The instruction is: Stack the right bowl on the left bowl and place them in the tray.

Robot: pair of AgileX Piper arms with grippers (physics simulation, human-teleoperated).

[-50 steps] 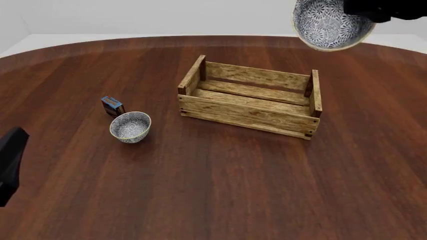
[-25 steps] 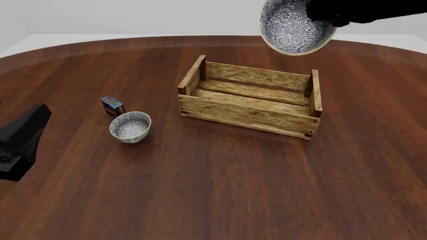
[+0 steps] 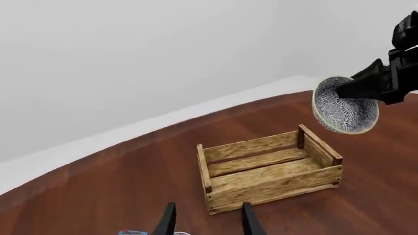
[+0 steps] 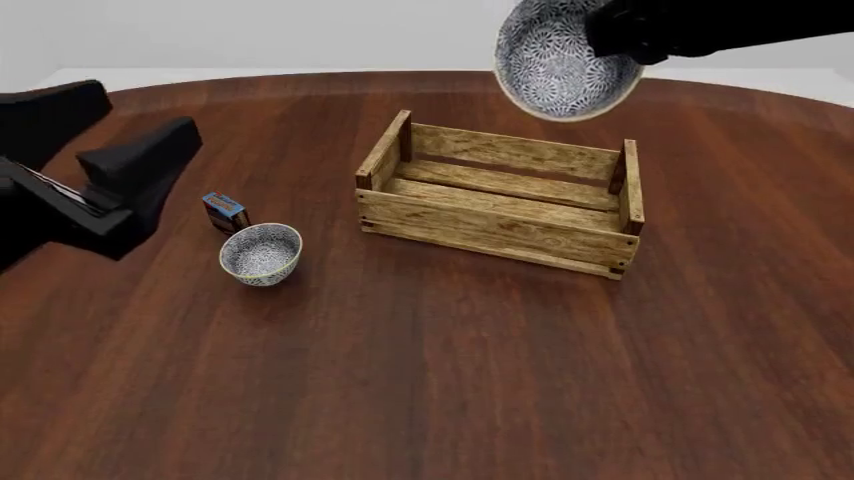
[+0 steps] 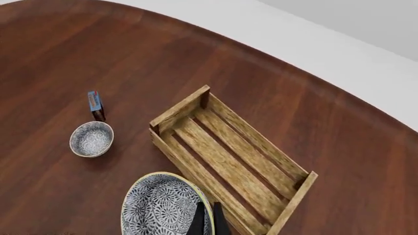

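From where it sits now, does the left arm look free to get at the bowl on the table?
Probably yes. The left gripper is open, up and to the left of the left bowl, with nothing between them. Only the small blue box stands close behind the bowl.

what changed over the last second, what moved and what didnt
The right claw, shut on the right bowl, carried it leftward, still raised above the tray. The left claw swung in from the table's left edge. The left bowl, blue box and tray stayed put.
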